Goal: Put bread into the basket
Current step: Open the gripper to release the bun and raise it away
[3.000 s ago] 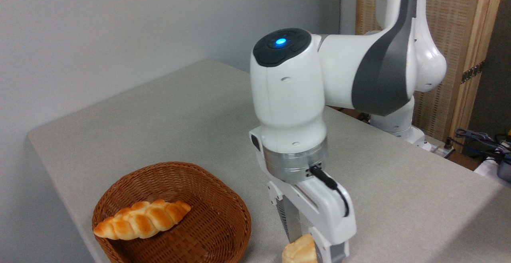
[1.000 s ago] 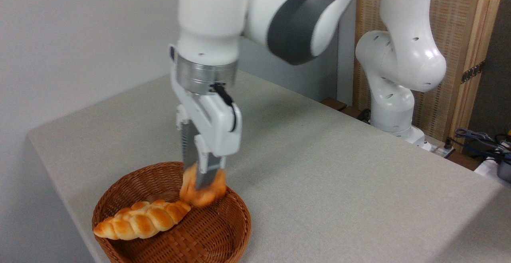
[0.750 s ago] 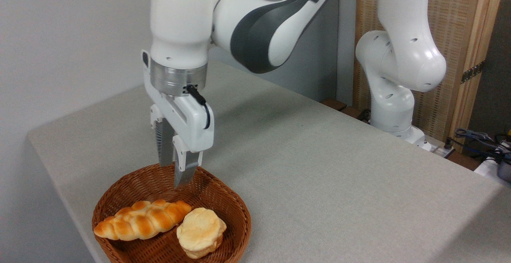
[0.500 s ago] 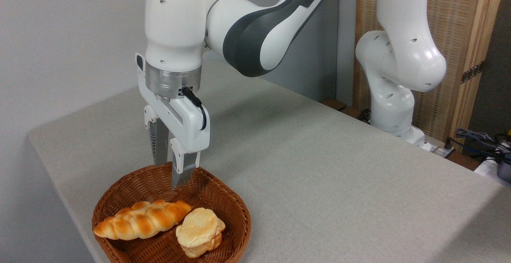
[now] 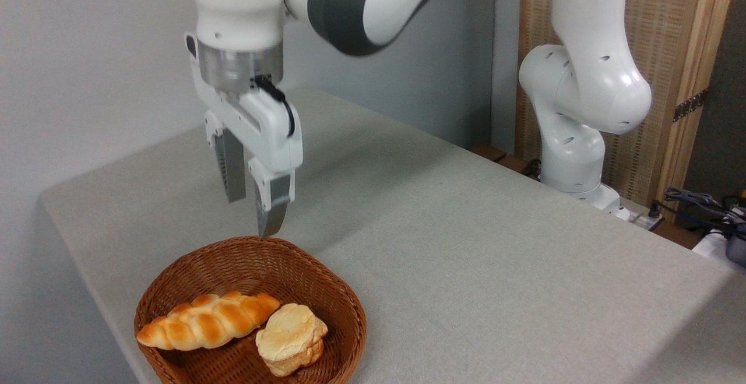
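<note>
The bread (image 5: 291, 339) lies inside the basket (image 5: 338, 296), beside a braided loaf (image 5: 207, 321) and seemingly touching its right end. Above the basket's far rim hangs the gripper (image 5: 252, 212), empty, its fingers parted. The arm's upper links are cut off by the top edge, and the basket's near rim by the bottom edge.

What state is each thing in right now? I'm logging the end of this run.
bun: lying in the basket, free of any grip, beside the loaf
loaf: lying in the basket
basket: upright on the table, holding both breads
end effector: open, empty, above the basket
</note>
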